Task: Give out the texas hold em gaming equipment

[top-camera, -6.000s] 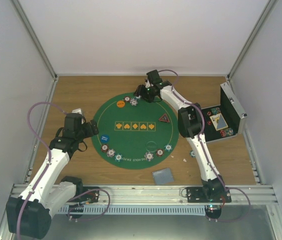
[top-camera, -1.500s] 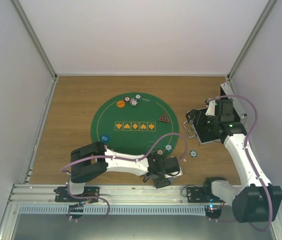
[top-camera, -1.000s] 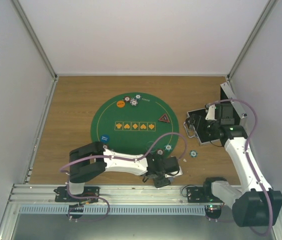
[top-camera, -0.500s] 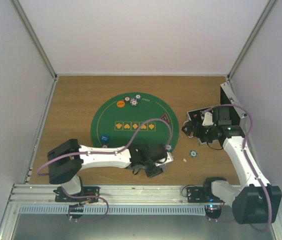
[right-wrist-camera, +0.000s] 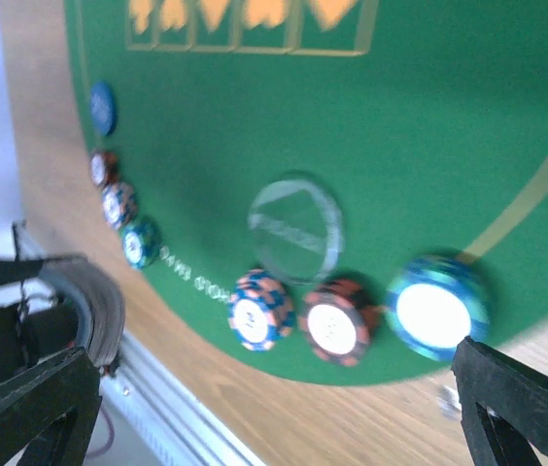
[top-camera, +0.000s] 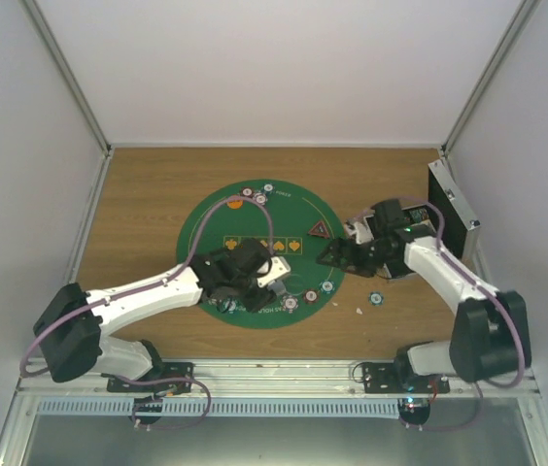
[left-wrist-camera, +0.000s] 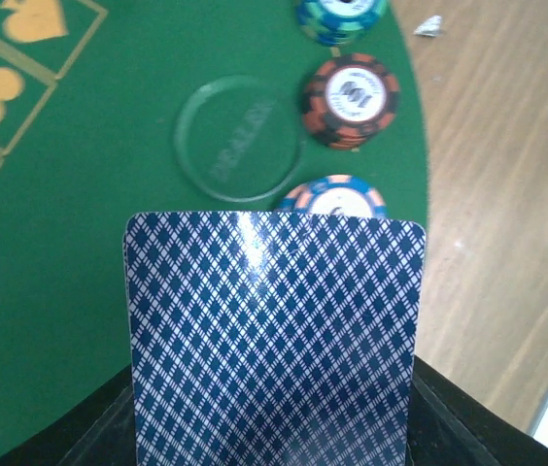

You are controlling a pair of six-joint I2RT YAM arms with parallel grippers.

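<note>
A playing card (left-wrist-camera: 274, 330) is clamped between the fingers (left-wrist-camera: 70, 449) of the left gripper (left-wrist-camera: 274, 442) above the green mat (left-wrist-camera: 80, 243); the right gripper (right-wrist-camera: 274, 398) is spread wide over chips (right-wrist-camera: 335, 328).

You have open wood table (top-camera: 148, 194) far and left of the mat (top-camera: 211, 223). Left arm (top-camera: 148, 291) crosses the mat's near-left; its held card (left-wrist-camera: 274, 340) sticks out beside the near-rim chips (left-wrist-camera: 350, 92). Right arm (top-camera: 439, 272) and metal case (top-camera: 449, 204) crowd the right.
</note>
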